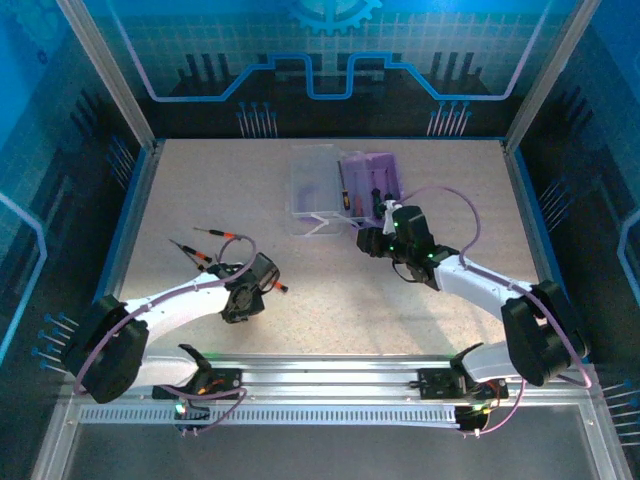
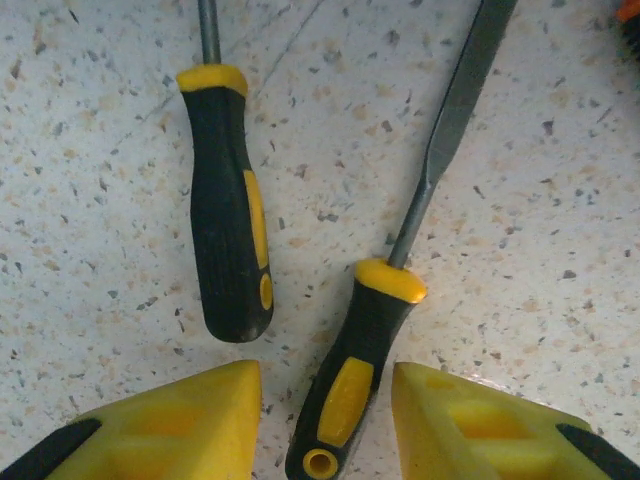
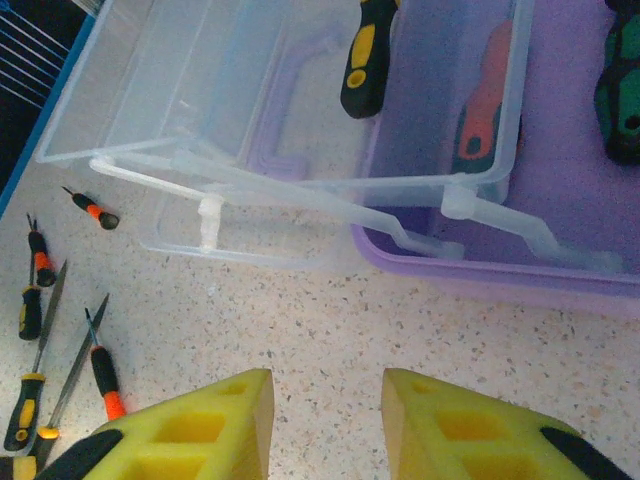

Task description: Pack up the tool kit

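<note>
The tool kit case lies open at the back of the table, purple base (image 1: 372,180) on the right and clear lid (image 1: 315,185) on the left. The base (image 3: 560,285) holds a black-yellow handle (image 3: 362,55), a red-grey handle (image 3: 480,110) and a green-black handle (image 3: 620,90). My right gripper (image 3: 328,425) is open over bare table just in front of the case, nothing between its fingers. My left gripper (image 2: 326,420) is low over the table, its yellow fingers (image 2: 190,420) either side of a black-yellow handled file (image 2: 365,340), with small gaps showing. A black-yellow screwdriver (image 2: 230,230) lies just left of it.
Several slim orange-black screwdrivers (image 3: 100,370) lie loose on the table's left part, also seen beside the left gripper (image 1: 258,278) as loose tools (image 1: 205,248). The clear lid (image 3: 180,90) lies flat left of the base. The right gripper (image 1: 378,240) is near the case's front edge.
</note>
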Robot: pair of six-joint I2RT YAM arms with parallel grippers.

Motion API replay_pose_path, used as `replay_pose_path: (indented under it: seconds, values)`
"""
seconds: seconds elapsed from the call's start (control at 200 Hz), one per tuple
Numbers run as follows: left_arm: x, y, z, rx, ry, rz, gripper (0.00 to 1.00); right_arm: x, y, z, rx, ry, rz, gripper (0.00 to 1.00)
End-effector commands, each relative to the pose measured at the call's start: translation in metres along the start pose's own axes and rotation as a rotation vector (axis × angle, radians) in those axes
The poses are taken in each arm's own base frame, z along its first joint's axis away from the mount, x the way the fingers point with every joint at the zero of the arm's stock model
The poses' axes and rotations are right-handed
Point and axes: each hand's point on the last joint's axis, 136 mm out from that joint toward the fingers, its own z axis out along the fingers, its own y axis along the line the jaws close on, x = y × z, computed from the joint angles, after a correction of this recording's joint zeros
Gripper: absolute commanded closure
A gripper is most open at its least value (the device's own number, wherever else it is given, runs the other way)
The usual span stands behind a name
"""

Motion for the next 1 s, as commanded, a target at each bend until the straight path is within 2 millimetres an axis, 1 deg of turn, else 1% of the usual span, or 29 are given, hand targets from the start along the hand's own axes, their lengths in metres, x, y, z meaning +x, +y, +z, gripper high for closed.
replay_pose_path:
  seconds: [0.0,0.06,0.135,0.395,0.455,0.485,0.545,0.605,0.755,0.88,0.996]
  values:
    - [0.009,0.004,0.007,-0.008,0.035,-0.021,0.60,-0.007,0.007,0.002,-0.006,-0.020,-0.002,0.65]
    - [0.009,0.003,0.008,-0.002,0.032,-0.022,0.62,-0.007,0.007,0.001,-0.006,-0.021,-0.002,0.65]
    - [0.008,0.000,0.009,0.012,0.026,-0.018,0.67,-0.008,0.008,0.000,-0.008,-0.023,-0.002,0.65]
    - [0.003,-0.006,0.010,-0.007,0.032,0.042,0.72,-0.011,0.010,-0.005,-0.011,-0.040,-0.007,0.67]
    - [0.001,-0.007,0.010,-0.018,0.029,0.053,0.77,-0.011,0.010,-0.006,-0.009,-0.042,-0.009,0.67]
    - [-0.001,-0.008,0.010,-0.021,0.023,0.056,0.80,-0.012,0.010,-0.006,-0.010,-0.044,-0.008,0.67]
    - [-0.006,-0.009,0.008,-0.029,0.008,0.060,0.81,-0.012,0.009,-0.006,-0.008,-0.042,-0.008,0.67]
    - [-0.012,-0.012,0.005,-0.030,-0.008,0.065,0.86,-0.011,0.010,-0.006,-0.011,-0.042,-0.009,0.67]
    - [-0.028,-0.018,-0.006,-0.036,-0.056,0.089,0.91,-0.012,0.010,-0.007,-0.012,-0.043,-0.010,0.67]
    - [-0.043,-0.023,-0.018,-0.040,-0.102,0.105,0.92,-0.012,0.010,-0.008,-0.008,-0.046,-0.012,0.67]
    - [-0.052,-0.023,-0.027,-0.061,-0.124,0.111,0.93,-0.012,0.009,-0.006,-0.006,-0.042,-0.012,0.67]
